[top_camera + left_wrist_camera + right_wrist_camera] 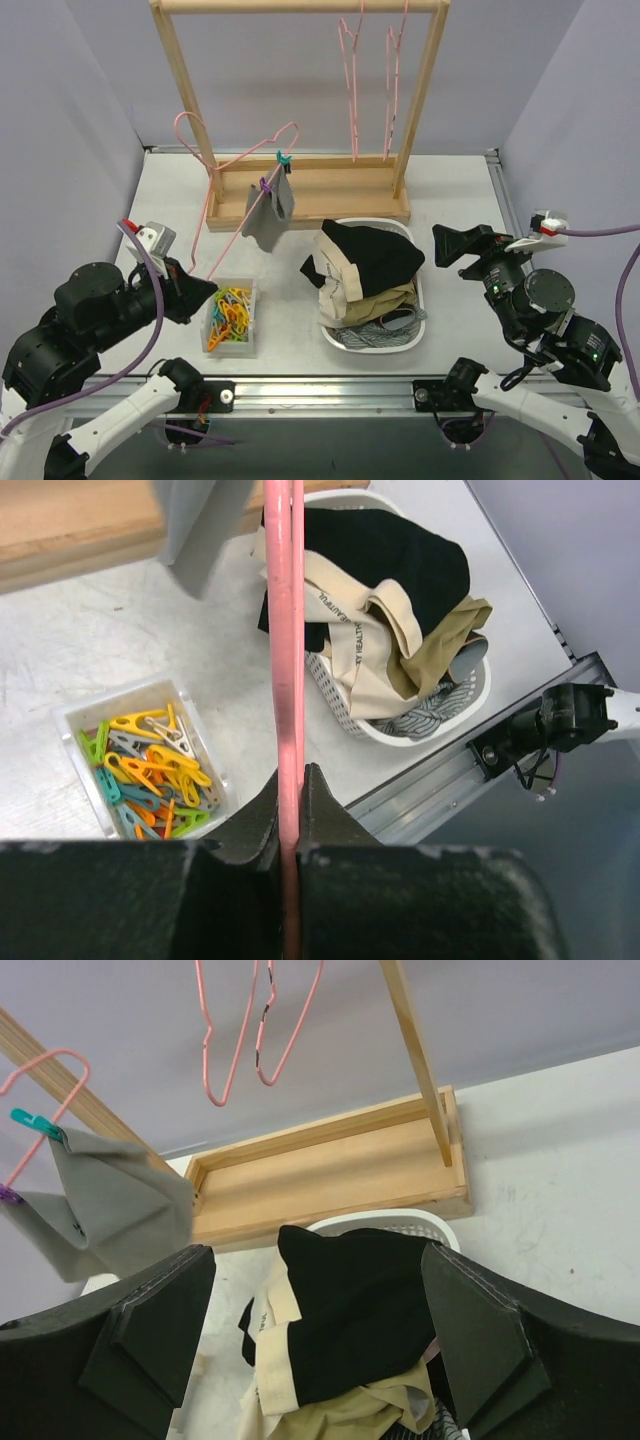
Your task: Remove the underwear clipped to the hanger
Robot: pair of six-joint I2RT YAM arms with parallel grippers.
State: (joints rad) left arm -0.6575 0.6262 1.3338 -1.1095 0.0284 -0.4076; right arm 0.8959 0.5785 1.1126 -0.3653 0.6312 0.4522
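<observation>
We are logging the grey underwear (268,210) hanging creased and folded from the pink hanger (283,630). A teal clip (283,158) and a purple clip (265,184) are pinning its top edge, just in front of the wooden rack (310,195). The left gripper (290,790) is clamping the hanger's wire tight between its fingers. The right gripper (447,248) is hovering beside the white basket (412,240), fingers spread wide, holding nothing. In the basket a dark garment (370,255) with cream trim is lying over a black-and-white garment (360,337).
</observation>
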